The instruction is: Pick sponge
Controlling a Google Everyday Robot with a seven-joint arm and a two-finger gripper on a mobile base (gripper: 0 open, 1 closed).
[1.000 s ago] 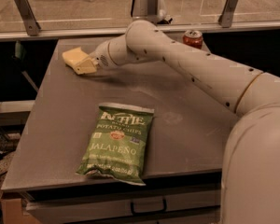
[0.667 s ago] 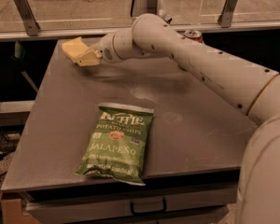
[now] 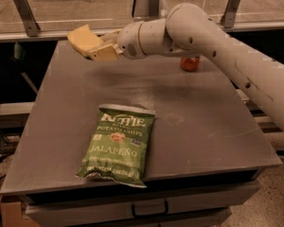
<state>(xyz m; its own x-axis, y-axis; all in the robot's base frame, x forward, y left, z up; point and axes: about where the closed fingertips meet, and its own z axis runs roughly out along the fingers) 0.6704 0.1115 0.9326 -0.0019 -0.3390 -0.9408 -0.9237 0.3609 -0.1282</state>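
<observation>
the pick looks largely done: the small, pale yellow foam sponge [image 3: 83, 38] sits pinched in the cream-coloured two-finger gripper [image 3: 100, 45] at the far left corner of the flat grey table [image 3: 203, 126]. it appears to hang clear of the surface, with a soft shadow on the tabletop below the wrist. the blocky fingers are closed onto the sponge's near end, and the rest of it sticks out to the left. what remains, by my reading, is only to carry it up and away without losing it. the sponge looks soft and matte with rounded edges, so it probably gives under the squeeze and could slip if held lightly. the arm is smooth, glossy pale plastic, a thick tube crossing in from the right. on the table lie a crinkly green foil bag of jalapeño potato chips [image 3: 116, 145] near the front edge and a red soda can [image 3: 190, 63] behind the arm, both well apart from the sponge.
</observation>
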